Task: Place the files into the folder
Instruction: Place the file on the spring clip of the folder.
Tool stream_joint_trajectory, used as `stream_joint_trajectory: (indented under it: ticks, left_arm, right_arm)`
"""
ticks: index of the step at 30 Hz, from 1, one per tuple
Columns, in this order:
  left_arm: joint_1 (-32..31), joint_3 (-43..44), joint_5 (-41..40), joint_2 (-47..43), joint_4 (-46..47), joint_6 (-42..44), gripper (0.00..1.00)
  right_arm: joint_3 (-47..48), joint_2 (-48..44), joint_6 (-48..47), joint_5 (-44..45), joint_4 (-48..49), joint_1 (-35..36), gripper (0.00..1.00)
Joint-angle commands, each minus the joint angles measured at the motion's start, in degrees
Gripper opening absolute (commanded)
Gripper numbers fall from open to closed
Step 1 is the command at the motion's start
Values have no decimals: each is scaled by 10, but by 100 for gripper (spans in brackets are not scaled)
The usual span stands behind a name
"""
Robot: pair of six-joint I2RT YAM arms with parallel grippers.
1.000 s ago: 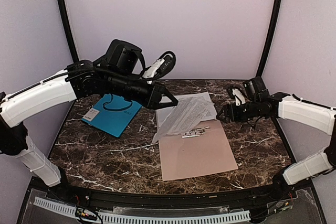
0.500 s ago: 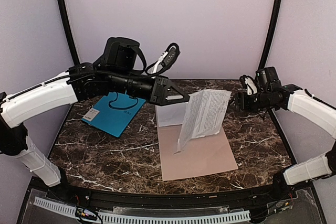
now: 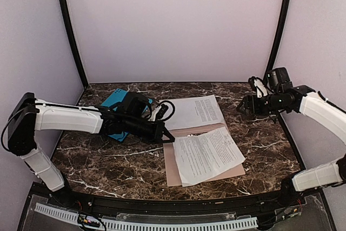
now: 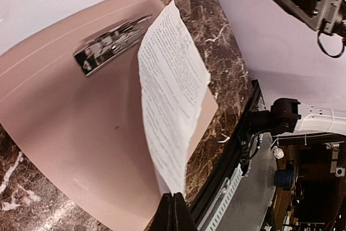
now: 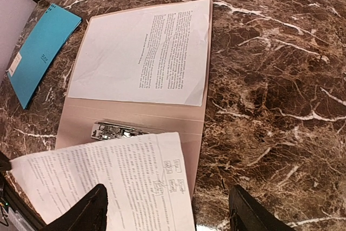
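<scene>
Within the last second you swung the left arm down from high over the table, and the sheet [image 3: 208,154] that had hung in the air from the left gripper [image 3: 168,137] came to lie on the near half of the open folder [image 5: 157,117], just below the metal clip [image 5: 116,131]. That likely meant this step was almost done. The left claw was pressed together on the sheet's far-left corner, which the left wrist view showed curling up off the card, so the paper was not yet flat or released. The right gripper [image 3: 242,107] hovered over the right side of the table [image 3: 97,155] with its fingers spread, holding nothing, well apart from the papers. The files were white and densely printed. One other sheet [image 3: 195,112] lay flat on the far flap, and the pinched one sat slightly askew. You could not tell whether a third lay beneath it. The teal folder [image 5: 40,52] lay off to the left.
</scene>
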Motion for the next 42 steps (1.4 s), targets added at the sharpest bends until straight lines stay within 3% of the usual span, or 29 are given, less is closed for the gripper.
stream_joint_trajectory:
  ticks: [1, 7, 17, 31, 42]
  left_arm:
    - [-3, -41, -31, 12, 50, -18, 1]
    - [-2, -50, -98, 54, 14, 24, 1]
    - [1, 30, -149, 139, -112, 124, 1]
    - [26, 108, -161, 190, -210, 195, 1]
    - [30, 158, -182, 207, -237, 224, 1]
  right_arm:
    - [-32, 5, -14, -71, 33, -2, 74]
    - [-106, -3, -18, -106, 79, 21, 74]
    - [-165, 17, -13, -77, 116, 74, 73]
    - [-157, 127, -4, -48, 169, 130, 71]
    - [-148, 154, 0, -38, 176, 140, 69]
